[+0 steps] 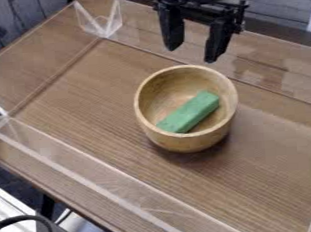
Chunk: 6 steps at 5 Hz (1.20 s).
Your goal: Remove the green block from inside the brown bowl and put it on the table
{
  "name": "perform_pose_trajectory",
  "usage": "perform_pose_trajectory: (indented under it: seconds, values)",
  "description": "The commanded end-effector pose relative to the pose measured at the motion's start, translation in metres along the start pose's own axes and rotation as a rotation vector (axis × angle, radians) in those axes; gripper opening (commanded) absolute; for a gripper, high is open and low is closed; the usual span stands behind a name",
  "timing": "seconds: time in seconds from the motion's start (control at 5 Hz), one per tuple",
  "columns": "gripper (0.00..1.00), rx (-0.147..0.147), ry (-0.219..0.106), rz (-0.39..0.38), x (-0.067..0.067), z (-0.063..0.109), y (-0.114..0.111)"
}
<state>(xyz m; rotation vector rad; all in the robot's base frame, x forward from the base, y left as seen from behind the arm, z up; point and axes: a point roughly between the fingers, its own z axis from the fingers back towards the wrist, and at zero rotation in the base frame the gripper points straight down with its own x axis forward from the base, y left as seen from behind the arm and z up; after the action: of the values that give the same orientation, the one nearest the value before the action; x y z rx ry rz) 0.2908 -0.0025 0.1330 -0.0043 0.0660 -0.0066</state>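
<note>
Looking very much like a robotics lab here, with a black mechanical arm [202, 6] over a wood-grain tabletop [82, 88] edged in clear acrylic [103, 187], cables trailing nearby!

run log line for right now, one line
gripper: open, above bowl | green block: inside brown bowl | bowl: on table | block removal: not yet done

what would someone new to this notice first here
Probably the bright green block lying inside the round wooden bowl near the middle of the table. Next, the black gripper above the bowl's far side, its jaws wide open and holding nothing.
</note>
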Motion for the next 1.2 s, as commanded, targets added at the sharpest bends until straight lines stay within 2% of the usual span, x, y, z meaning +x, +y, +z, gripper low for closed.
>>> perform_pose_trajectory:
  seconds: [0.0,0.2,0.4,0.6,0.8,1.0]
  values:
    - [1.00,0.023,0.007,-0.015,-0.010,-0.015,0.000]
    - [1.00,0.026,0.014,-0.062,-0.015,-0.037,0.003]
    - [1.00,0.019,-0.014,-0.128,-0.009,-0.056,0.004]
    - [1.00,0.036,-0.028,-0.268,-0.004,-0.069,0.005]
    - [1.00,0.047,-0.049,-0.312,-0.004,-0.064,0.005]
    - [1.00,0.071,-0.102,-0.320,-0.006,-0.048,0.005]
